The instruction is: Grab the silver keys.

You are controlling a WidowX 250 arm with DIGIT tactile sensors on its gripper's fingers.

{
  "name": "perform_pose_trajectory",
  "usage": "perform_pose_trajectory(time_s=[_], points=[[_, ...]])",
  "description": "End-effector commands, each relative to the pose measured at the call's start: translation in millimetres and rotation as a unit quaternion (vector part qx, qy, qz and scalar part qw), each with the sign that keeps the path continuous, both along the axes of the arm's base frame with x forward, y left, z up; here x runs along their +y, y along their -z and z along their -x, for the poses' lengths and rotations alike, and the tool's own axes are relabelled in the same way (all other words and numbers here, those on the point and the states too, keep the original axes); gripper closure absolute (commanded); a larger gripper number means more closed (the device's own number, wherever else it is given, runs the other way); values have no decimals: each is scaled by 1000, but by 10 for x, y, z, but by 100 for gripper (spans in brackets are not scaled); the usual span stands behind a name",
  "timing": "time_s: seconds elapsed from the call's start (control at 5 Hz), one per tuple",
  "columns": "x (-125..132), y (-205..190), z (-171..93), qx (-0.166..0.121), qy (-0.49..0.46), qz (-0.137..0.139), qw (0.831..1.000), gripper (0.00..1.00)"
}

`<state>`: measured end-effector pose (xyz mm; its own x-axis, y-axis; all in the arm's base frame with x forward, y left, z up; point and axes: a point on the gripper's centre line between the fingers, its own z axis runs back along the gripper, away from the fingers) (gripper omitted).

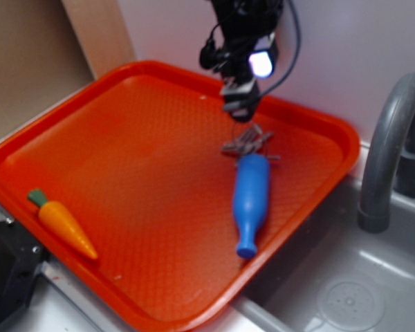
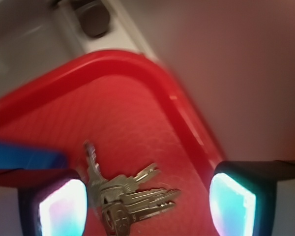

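Observation:
The silver keys (image 1: 247,143) lie in a small bunch on the orange tray (image 1: 145,152), near its far right corner, just above the top of a blue bottle (image 1: 251,197). My gripper (image 1: 241,111) hangs directly over them. In the wrist view the keys (image 2: 130,196) sit fanned out on the red tray floor (image 2: 137,113), between my two lit fingers (image 2: 64,209) and closer to the left one. The gripper (image 2: 147,206) is open, with both pads apart from the keys. A strip of the blue bottle (image 2: 24,156) shows at the left edge.
A toy carrot (image 1: 63,223) lies at the tray's near left edge. A grey faucet (image 1: 387,152) and sink basin (image 1: 346,290) stand to the right of the tray. The tray's raised rim (image 2: 113,56) curves close behind the keys, with a wall beyond.

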<state>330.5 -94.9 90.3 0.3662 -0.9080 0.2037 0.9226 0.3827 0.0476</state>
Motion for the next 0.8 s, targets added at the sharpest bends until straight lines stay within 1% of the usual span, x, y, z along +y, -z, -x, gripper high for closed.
perform_pose_trajectory(time_s=[0.0,0.2,0.4,0.6], points=[[64,-207,356,-12,148,25,989,0],[-85,-32,406,-5,167,19,986,0],[-184,70,507,-3,167,9,986,0],[-136,250,316,-4,146,2,989,100]])
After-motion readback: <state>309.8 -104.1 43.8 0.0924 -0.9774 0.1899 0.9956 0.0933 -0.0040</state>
